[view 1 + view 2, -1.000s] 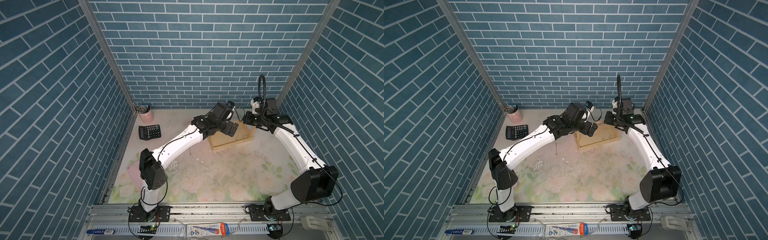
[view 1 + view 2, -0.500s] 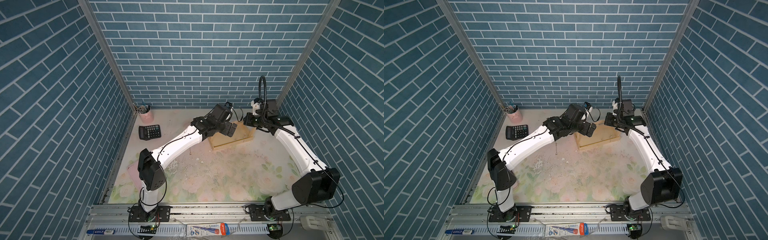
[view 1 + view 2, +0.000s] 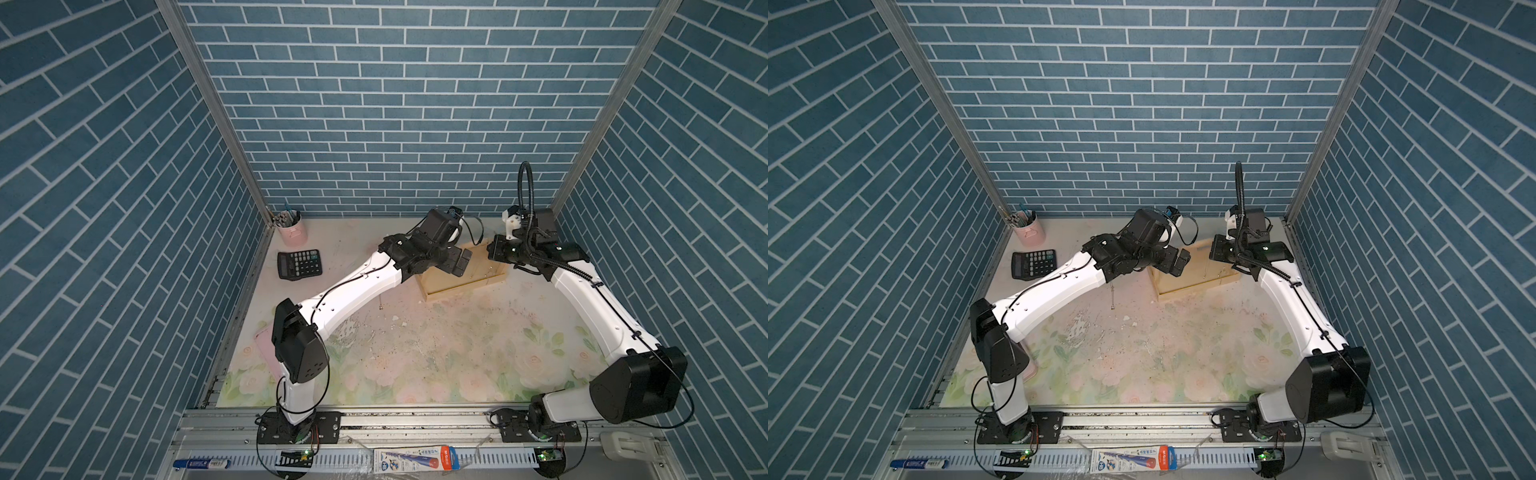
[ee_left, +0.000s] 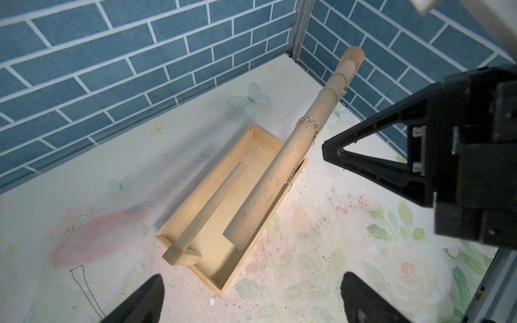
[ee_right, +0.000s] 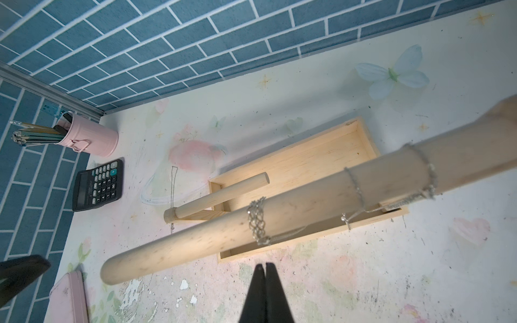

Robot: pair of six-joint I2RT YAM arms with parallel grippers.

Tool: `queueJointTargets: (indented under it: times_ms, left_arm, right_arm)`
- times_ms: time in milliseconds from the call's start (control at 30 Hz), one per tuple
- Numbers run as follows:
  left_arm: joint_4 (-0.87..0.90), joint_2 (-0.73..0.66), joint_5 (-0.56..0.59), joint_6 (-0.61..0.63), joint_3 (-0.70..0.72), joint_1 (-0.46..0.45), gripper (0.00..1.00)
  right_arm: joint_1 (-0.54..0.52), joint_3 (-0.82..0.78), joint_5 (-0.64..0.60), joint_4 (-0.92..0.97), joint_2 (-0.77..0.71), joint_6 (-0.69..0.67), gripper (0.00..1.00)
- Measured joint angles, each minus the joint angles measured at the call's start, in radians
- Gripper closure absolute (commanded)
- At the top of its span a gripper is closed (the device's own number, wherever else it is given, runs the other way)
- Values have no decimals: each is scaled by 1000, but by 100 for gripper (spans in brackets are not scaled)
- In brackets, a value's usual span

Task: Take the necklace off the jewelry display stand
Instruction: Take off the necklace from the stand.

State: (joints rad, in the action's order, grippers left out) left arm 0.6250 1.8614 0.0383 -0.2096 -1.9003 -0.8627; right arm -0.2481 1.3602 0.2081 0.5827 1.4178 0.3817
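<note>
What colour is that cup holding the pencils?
The cup is pale pink, clearest in the right wrist view.

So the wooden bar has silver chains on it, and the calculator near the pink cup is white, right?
No, the calculator is black, as the right wrist view shows. The silver chains do hang on the wooden bar, and the pink cup stands near.

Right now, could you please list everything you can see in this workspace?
Pale wooden jewelry display stand: one, natural wood, far side of mat
Silver chains: three, looped over its dowel bar
Thin silver chain: one, flat on mat beside stand
Black calculator: one, far left
Pink metal pencil cup: one, far-left corner
Flat pink case: one, mat's near-left edge
Blue marker: one, front rail
Left gripper: one, black, open, above stand
Right gripper: one, black, shut, beside bar
</note>
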Motion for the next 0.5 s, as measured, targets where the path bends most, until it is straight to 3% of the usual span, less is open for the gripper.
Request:
queueJointTargets:
  times_ms: [500]
  left_arm:
    - [-33, -8, -40, -27, 26, 18, 0]
  right_arm:
    - [1, -55, 14, -29, -20, -14, 79]
